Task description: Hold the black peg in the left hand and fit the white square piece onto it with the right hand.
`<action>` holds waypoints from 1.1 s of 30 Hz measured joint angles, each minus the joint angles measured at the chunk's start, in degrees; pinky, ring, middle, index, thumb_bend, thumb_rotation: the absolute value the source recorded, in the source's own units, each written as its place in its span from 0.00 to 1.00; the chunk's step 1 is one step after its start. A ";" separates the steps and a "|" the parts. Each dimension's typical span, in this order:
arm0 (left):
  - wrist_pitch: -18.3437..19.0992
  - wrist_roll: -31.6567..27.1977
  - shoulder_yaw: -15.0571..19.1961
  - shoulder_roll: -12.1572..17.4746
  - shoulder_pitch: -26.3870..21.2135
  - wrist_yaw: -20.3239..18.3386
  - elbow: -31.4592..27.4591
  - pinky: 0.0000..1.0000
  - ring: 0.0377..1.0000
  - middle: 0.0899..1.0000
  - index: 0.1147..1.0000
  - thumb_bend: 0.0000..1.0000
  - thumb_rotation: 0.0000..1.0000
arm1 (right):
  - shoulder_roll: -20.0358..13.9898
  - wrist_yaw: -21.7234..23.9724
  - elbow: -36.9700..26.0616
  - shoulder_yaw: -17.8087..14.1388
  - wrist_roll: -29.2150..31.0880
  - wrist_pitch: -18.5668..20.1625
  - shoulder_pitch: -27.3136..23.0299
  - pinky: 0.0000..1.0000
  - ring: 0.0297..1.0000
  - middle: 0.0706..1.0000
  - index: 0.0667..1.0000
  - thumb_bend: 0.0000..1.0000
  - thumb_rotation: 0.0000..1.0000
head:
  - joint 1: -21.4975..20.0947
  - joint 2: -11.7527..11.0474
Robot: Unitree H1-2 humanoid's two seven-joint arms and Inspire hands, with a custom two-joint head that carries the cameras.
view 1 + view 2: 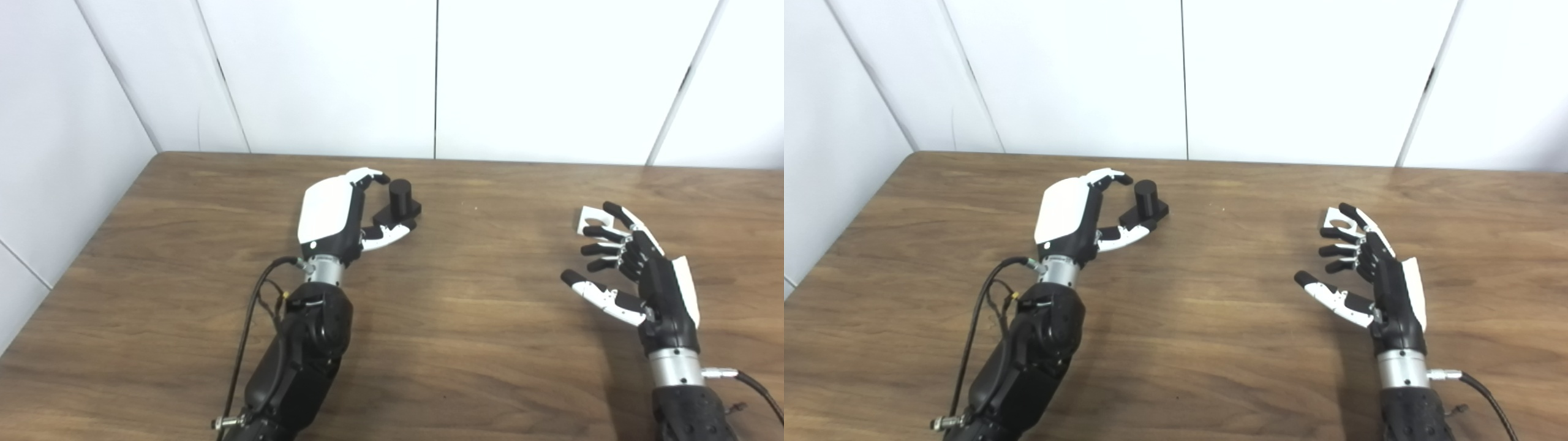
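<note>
The black peg (401,197), a short cylinder on a square base, stands upright on the wooden table (465,343) left of centre. My left hand (334,214) is curled around it from the left. Its fingers arch just short of the cylinder's top and its thumb lies along the base's near edge, so the hand is open and not closed on the peg. The white square piece (589,218), with a round hole, lies flat at the right. My right hand (637,275) is open just in front of it, and its fingertips cover part of the piece.
White wall panels (429,73) rise behind the table's far edge and along its left side. A black cable (248,331) loops beside my left forearm. Bare wood lies between the two hands.
</note>
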 measured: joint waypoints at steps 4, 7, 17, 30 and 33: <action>1.39 0.82 -0.48 0.08 -0.92 0.00 0.56 0.77 0.82 0.81 0.65 0.74 0.38 | 0.00 -0.02 -0.33 -0.06 -0.03 0.00 0.16 0.51 0.61 0.68 0.84 0.56 0.06 | -0.09 0.09; 2.27 1.58 -0.54 0.27 -1.97 0.07 2.52 0.77 0.82 0.82 0.65 0.74 0.39 | -0.01 -0.02 -0.36 -0.14 -0.03 0.00 0.22 0.50 0.60 0.68 0.84 0.56 0.04 | -0.35 0.26; 5.12 2.60 -1.25 0.54 -2.37 0.43 4.36 0.75 0.82 0.82 0.64 0.74 0.42 | -0.19 0.01 -1.32 -0.32 -0.16 0.07 1.01 0.50 0.60 0.68 0.84 0.56 0.05 | -0.35 0.53; 6.71 2.61 -1.52 0.64 -3.90 1.36 7.85 0.77 0.82 0.84 0.65 0.76 0.47 | -0.22 0.02 -1.24 -0.32 -0.17 0.10 0.99 0.50 0.60 0.68 0.84 0.55 0.08 | -0.44 0.35; 6.80 2.37 -1.75 0.61 -4.73 1.31 9.69 0.78 0.83 0.84 0.65 0.76 0.48 | -0.21 0.02 -1.24 -0.33 -0.16 0.10 0.98 0.50 0.60 0.69 0.84 0.55 0.08 | -0.53 0.35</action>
